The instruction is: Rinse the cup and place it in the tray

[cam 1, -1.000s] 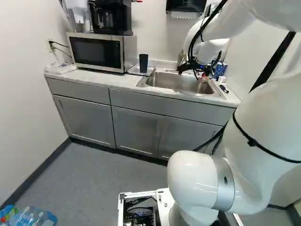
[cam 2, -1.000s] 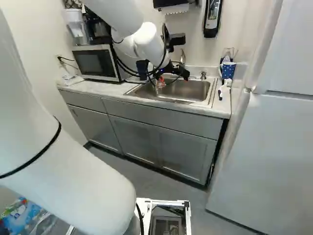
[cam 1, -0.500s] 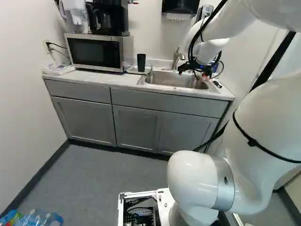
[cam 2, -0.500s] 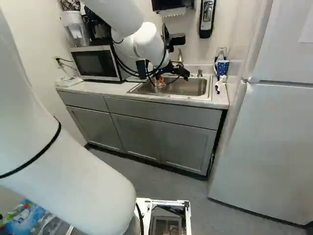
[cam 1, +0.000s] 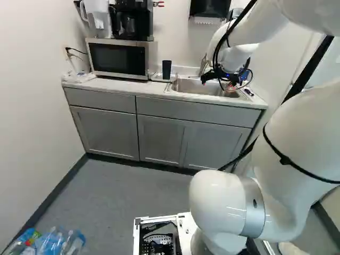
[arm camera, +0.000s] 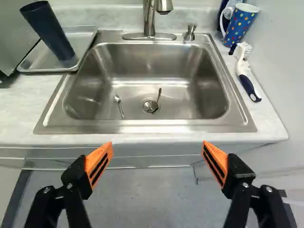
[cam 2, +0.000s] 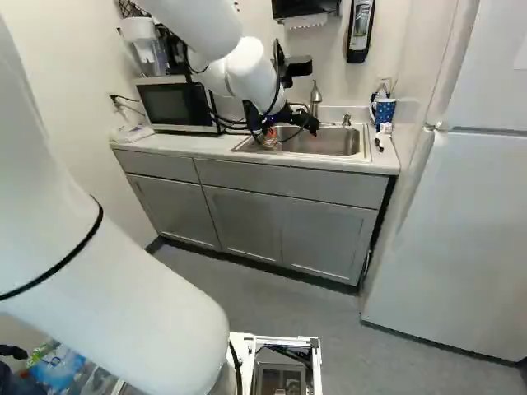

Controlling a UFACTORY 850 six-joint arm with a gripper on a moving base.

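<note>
the white arm (cam 1: 303,138) rises from its lowest joint (cam 1: 218,207), right of the middle at the foot of the left base view, and climbs along the right edge. it reaches back in through the upper right, bending down to the wrist (cam 1: 232,57). below that hangs the black gripper (cam 1: 230,86), upper middle in the right base view. its two fingers stand wide apart, orange pads (arm camera: 99,164) angled towards each other.

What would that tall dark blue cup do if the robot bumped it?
The tumbler might tip over, because it's tall and slim. Its sides are round, so it could then roll, though the raised rim of the tray might stop it. It looks smooth, so it may be slippery, especially if wet.
</note>
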